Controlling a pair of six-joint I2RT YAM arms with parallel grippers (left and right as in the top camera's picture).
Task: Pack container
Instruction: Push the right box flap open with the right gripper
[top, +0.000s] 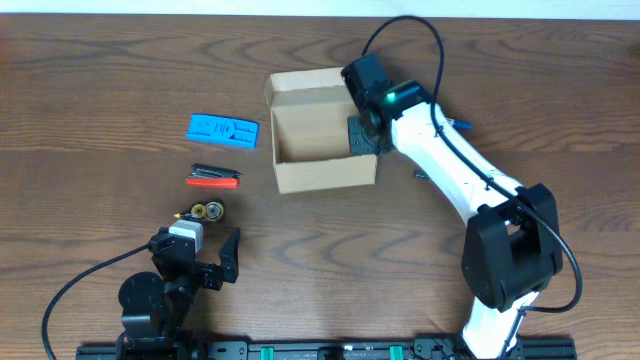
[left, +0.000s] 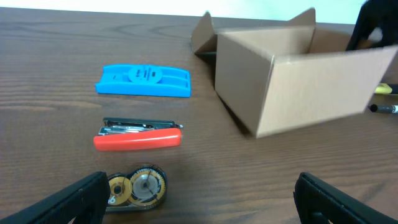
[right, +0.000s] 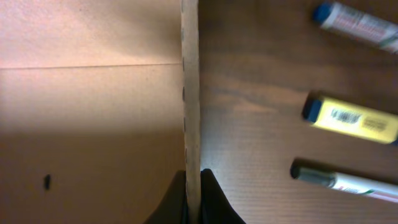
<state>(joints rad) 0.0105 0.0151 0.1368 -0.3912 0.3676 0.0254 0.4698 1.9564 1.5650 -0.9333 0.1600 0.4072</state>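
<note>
The container (top: 325, 175) is a tan cardboard box in the middle of the table, with its top open and a flap lid standing at the far left corner. My right gripper (top: 365, 135) is shut on the container's right wall (right: 191, 74), one finger inside and one outside; the right wrist view shows the pinched edge between its fingertips (right: 193, 180). My left gripper (top: 218, 262) hovers low near the front left with its fingers wide apart and nothing between them. In the left wrist view the container (left: 311, 87) stands ahead to the right.
A blue flat tool (top: 223, 131), a red stapler (top: 213, 178) and a round tape dispenser (top: 208, 211) lie left of the box. Right of the box lie a blue-capped marker (right: 357, 22), a yellow highlighter (right: 351, 118) and a black-capped marker (right: 342, 180).
</note>
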